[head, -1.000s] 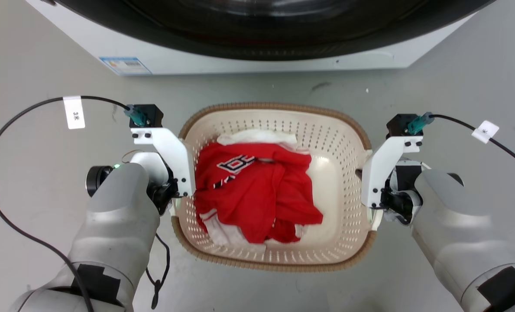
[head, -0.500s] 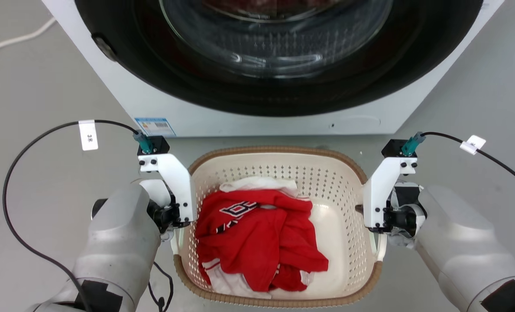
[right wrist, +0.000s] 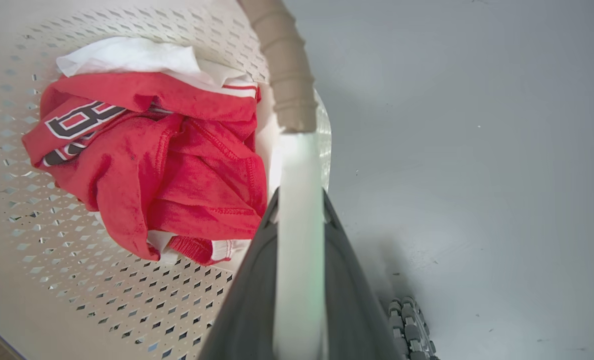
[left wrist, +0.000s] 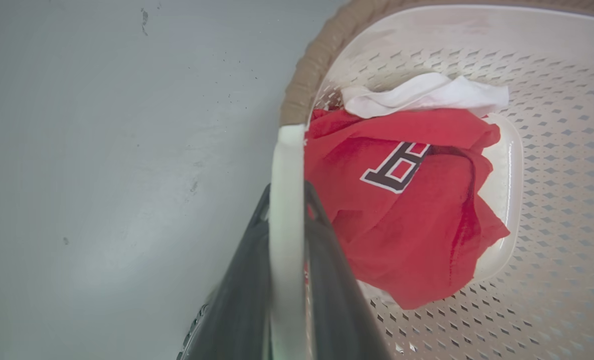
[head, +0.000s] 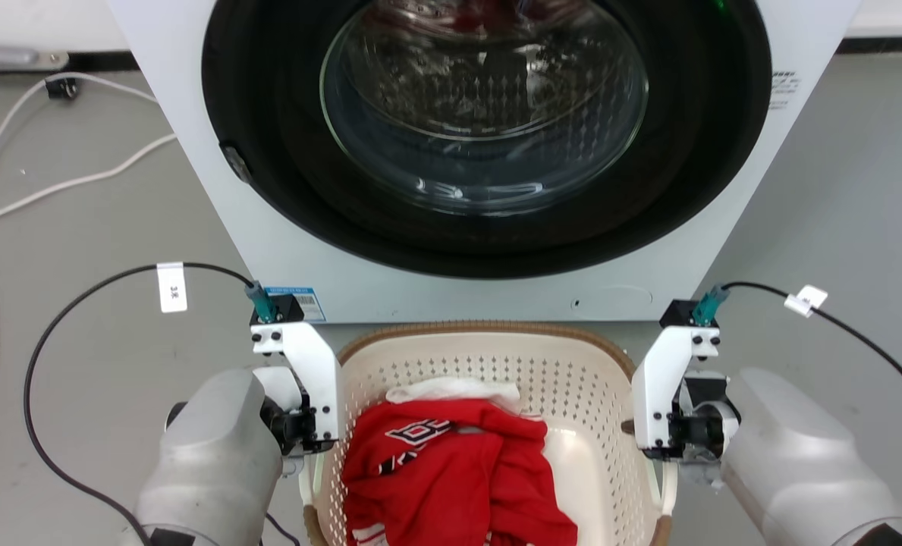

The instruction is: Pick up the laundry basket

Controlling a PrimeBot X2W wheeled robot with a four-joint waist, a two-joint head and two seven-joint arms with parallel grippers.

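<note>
The laundry basket [head: 572,379], cream and perforated with a brown woven-look rim, hangs between my two arms in front of the washing machine. It holds a red jersey [head: 451,478] and a white cloth [head: 454,390]. My left gripper [left wrist: 287,195] is shut on the basket's white left handle [left wrist: 287,150], one dark finger on each side. On the other side, my right gripper [right wrist: 299,197] is shut on the white right handle [right wrist: 299,160]. In the head view the left gripper [head: 310,459] and right gripper [head: 659,462] sit at the basket's sides, fingers hidden under white brackets.
A white front-loading washing machine [head: 284,250] with a round glass door [head: 485,114] stands directly beyond the basket. White cables [head: 56,182] lie on the grey floor at the far left. Black cables loop from both wrists. Bare grey floor [head: 860,189] lies on the right.
The whole head picture has shifted: the camera now looks higher, showing more of the washer's door, and the basket sits lower in frame. Both grippers keep their hold on the handles.
</note>
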